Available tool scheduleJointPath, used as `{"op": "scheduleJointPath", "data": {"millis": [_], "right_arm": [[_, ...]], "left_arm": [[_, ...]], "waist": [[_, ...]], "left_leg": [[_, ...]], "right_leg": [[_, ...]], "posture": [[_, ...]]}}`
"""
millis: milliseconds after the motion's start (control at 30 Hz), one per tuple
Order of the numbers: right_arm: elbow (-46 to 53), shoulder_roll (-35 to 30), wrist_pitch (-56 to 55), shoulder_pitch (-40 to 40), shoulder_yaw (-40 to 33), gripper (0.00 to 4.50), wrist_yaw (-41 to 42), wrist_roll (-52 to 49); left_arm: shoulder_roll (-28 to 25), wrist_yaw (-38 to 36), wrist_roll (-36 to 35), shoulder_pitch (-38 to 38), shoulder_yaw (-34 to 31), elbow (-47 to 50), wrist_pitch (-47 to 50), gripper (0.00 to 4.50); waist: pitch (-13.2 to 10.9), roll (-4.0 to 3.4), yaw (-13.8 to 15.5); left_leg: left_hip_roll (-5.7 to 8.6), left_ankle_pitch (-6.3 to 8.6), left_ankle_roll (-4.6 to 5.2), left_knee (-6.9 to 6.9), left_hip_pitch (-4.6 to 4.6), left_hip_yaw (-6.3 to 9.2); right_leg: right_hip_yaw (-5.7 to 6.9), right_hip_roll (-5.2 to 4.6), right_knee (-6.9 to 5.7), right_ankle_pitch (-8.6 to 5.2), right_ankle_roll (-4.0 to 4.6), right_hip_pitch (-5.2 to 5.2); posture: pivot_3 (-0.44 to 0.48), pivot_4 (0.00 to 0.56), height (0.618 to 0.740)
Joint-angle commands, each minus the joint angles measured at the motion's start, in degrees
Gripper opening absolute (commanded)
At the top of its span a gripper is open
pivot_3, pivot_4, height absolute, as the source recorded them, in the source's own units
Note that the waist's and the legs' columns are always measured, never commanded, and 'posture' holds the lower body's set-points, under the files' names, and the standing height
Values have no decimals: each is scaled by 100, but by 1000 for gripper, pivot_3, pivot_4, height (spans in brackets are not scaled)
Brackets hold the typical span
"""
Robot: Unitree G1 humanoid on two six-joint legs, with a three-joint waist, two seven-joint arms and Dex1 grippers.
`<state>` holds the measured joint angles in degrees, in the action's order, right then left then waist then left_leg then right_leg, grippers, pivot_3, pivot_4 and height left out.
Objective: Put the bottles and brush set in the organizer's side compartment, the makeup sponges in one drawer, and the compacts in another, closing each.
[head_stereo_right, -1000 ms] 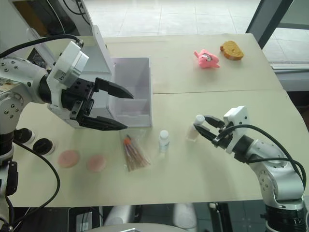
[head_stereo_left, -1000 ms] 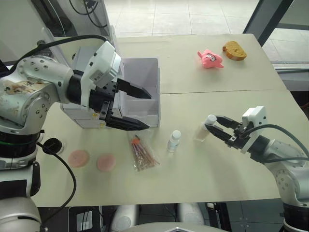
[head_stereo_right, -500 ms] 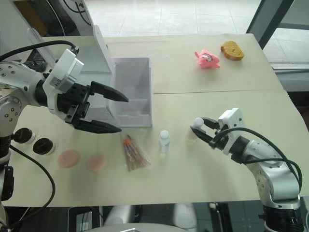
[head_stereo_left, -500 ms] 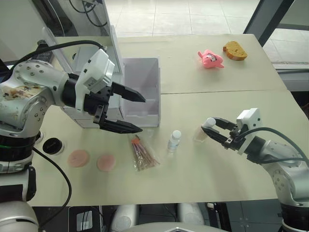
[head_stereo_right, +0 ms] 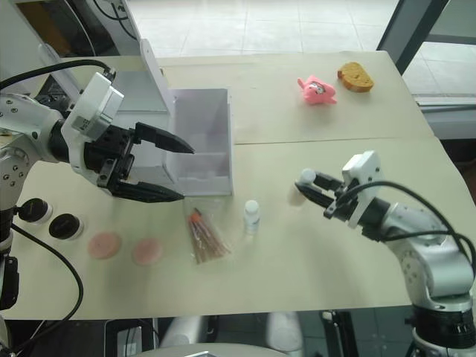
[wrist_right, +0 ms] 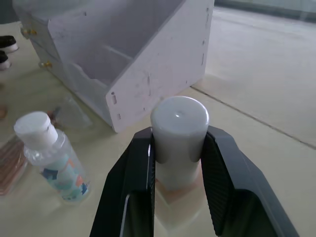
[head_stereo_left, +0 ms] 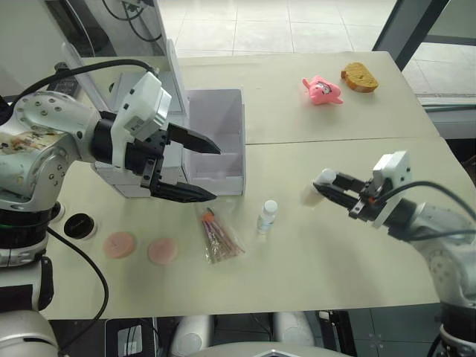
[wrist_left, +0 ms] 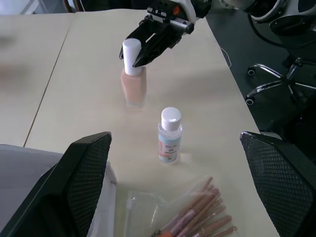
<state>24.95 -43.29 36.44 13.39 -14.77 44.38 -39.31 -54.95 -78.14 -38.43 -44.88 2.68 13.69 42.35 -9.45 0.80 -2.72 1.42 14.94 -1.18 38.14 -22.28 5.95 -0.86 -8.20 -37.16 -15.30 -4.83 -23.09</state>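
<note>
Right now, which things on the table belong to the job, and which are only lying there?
For the job: organizer, beige bottle in the right gripper, small clear bottle, brush set, two pink sponges, two black compacts.

Lying about: pink toy, bread-like toy.

From up at the head, the two eye views look forward and down over the beige table (head_stereo_left: 312,245), nearly the same scene, slightly offset. The left wrist camera faces across the table, a little way off from the small clear bottle with a white cap (wrist_left: 170,136). The right wrist camera sits very close, and shares that bottle (wrist_right: 52,155) with it.
</note>
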Motion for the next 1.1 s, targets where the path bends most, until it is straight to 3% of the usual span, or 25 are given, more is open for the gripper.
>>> {"op": "scheduleJointPath", "data": {"millis": [33,200,267,533,733,1100], "right_arm": [[-11,-295,659,1102,-7,957,211,-810],[-883,30,1116,3176,947,957,366,-743],[-1190,325,1211,3745,1340,957,419,-630],[-2231,1525,881,4474,2290,957,556,50],[-2845,2053,114,4425,2953,957,605,1095],[-3208,2352,-293,4119,3375,957,364,2323]], "left_arm": [[-172,354,-245,204,-620,152,299,4500],[-524,980,-122,1230,-1642,400,411,4500],[-569,1250,-436,1761,-2388,738,786,4500],[-149,2905,-1786,3149,-4678,2054,2437,4500],[244,3459,-2308,3884,-5307,2723,2220,4500],[831,4148,-2119,4715,-5183,3373,969,4500]], "waist": [[0,0,-21],[0,0,-119],[0,0,-131],[-1,5,-113],[-1,6,-107],[0,6,-88]], "left_leg": [[-1,2,3,0,1,1],[-8,2,4,-6,2,10],[-14,2,4,-14,2,13],[-18,-4,-7,-18,-2,21],[-17,-33,-60,-22,2,19],[-17,-37,-77,-29,-3,17]], "right_leg": [[0,3,1,0,0,0],[0,11,-2,0,0,-4],[1,18,-7,0,1,-6],[3,19,-8,1,1,-10],[-4,18,-35,2,4,-22],[-12,19,-41,4,7,-40]], "posture": [[0,150,740],[0,150,740],[0,150,740],[0,150,740],[0,150,740],[0,150,740]]}}
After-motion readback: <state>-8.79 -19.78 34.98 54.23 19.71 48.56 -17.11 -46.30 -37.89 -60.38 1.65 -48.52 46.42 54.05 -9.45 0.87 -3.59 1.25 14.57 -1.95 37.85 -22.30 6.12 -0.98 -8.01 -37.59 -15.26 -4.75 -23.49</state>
